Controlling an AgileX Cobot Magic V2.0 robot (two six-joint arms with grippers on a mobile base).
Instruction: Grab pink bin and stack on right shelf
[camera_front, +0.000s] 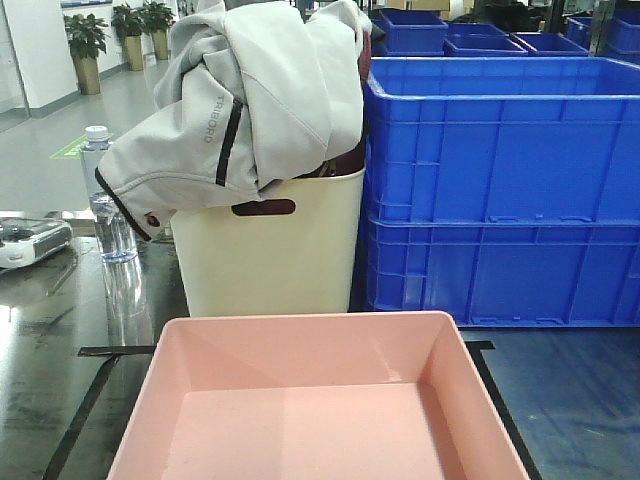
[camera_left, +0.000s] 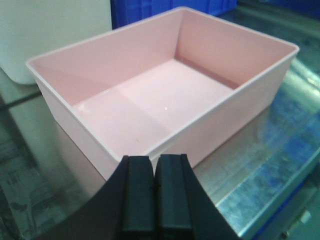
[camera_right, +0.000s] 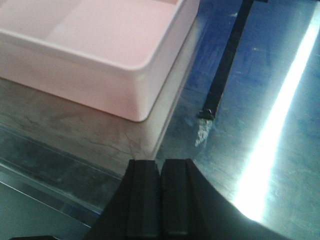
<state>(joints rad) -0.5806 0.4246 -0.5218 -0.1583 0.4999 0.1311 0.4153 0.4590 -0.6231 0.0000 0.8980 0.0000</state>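
Closed left pincer (camera_left: 155, 200) sits just before pink bin (camera_left: 165, 95); right pincer (camera_right: 160, 200) closed too.

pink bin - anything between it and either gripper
Nothing visible. The left gripper and right gripper, both shut, face the pink bin across bare reflective top; neither touches it.

The pink bin (camera_front: 318, 400) is seen at the bottom, on a dark shiny top w/ black tape lines (camera_front: 85, 400). Behind it, a cream bin (camera_front: 270, 250) is covered by a grey jacket (camera_front: 250, 95). Blue crates (camera_front: 505, 190) are stacked at right; a water bottle (camera_front: 108, 200) is placed at left.
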